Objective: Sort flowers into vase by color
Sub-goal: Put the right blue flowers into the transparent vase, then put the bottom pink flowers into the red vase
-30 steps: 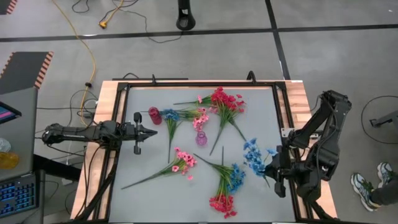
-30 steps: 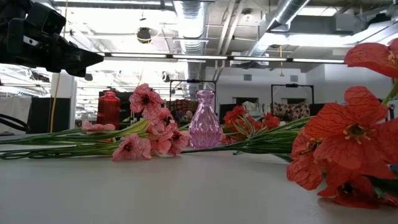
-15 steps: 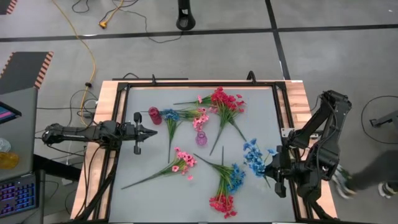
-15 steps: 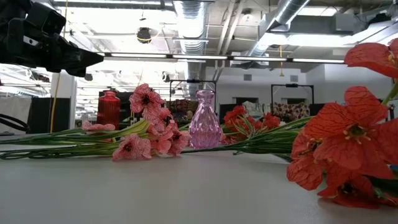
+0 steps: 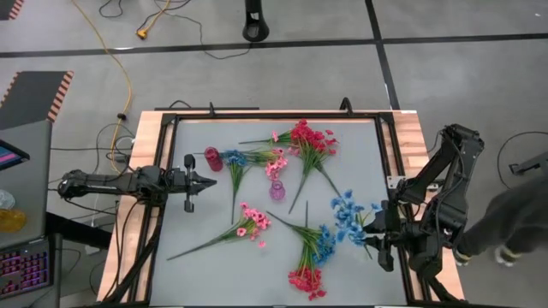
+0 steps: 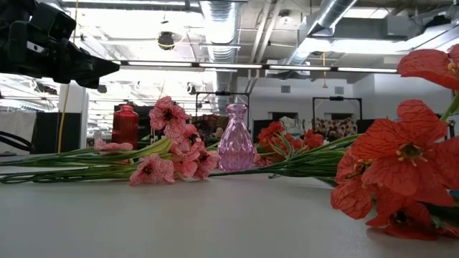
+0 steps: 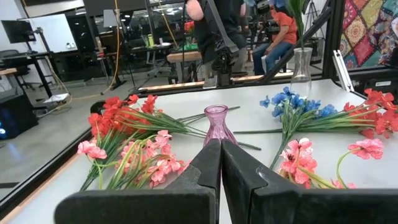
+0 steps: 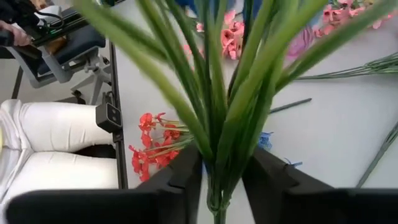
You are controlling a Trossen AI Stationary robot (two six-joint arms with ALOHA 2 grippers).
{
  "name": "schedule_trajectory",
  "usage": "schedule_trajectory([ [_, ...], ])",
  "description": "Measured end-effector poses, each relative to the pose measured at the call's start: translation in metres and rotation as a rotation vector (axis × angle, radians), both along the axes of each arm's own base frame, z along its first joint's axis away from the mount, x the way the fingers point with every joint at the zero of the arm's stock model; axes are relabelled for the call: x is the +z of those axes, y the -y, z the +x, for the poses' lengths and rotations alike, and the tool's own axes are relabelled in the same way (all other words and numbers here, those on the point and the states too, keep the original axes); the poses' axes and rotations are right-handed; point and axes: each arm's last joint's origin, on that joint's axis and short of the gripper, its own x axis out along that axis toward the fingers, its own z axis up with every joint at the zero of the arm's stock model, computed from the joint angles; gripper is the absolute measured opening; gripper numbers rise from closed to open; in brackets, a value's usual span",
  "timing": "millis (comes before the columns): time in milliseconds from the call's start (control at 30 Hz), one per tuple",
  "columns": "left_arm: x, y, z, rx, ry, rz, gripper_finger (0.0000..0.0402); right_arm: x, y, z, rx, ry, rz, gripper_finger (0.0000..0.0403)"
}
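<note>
Blue sprig (image 5: 349,216) sits near the worktop's (image 5: 360,137) right edge, toward the front. Its stems run between the right gripper's (image 5: 383,235) fingers, blossoms pointing inward over the worktop. In the right wrist view the green stems (image 8: 219,118) pass through the gap between the two fingers (image 8: 180,180). There is visible slack on each side, so I read the fingers as parted around the stems, not clamped.

Other flowers are spread flat across the worktop:
- red/pink bunch (image 5: 306,141) at the back middle
- pink sprig (image 5: 250,220) in the centre
- blue-and-red bunch (image 5: 312,257) at the front edge
- blue sprig (image 5: 233,160) by the red vase (image 5: 212,158) on the left

The pink vase (image 5: 276,188) stands upright mid-worktop.

Handling, as a judgement: the sprigs look very light. Stems are thin, springy and likely slick plastic. Heads are soft, splay out and will snag neighbouring sprigs. Grab low on the bundled stems, well clear of the blossoms, and pinch all the stems together so none fan out at the narrow vase neck.

Left gripper (image 5: 205,181) is closed and empty, parked at the left edge near the red vase.
</note>
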Motion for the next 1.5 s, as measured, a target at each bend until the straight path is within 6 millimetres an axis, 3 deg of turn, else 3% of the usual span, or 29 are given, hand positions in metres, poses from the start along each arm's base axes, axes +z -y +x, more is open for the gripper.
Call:
schedule_trajectory([
  [233, 0.000, 0.000, 0.000, -0.001, 0.000, 0.000, 0.0000, -0.003, -0.004, -0.004, 0.150, -0.170, 0.060, 0.0190],
  [667, 0.000, 0.000, 0.000, 0.000, 0.000, 0.000, 0.0000, 0.005, 0.001, -0.022, 0.212, -0.210, 0.140, 0.0188],
  [900, 0.000, 0.000, 0.000, 0.000, 0.000, 0.000, 0.0000, 0.020, 0.019, -0.043, 0.173, -0.270, 0.352, 0.0187],
  [1067, 0.000, 0.000, 0.000, 0.000, 0.000, 0.000, 0.0000, 0.030, 0.038, -0.054, 0.165, -0.255, 0.413, 0.0187],
  [1500, 0.000, 0.000, 0.000, 0.000, 0.000, 0.000, 0.0000, 0.051, 0.096, -0.062, -0.008, 0.038, 0.459, 0.0187],
])
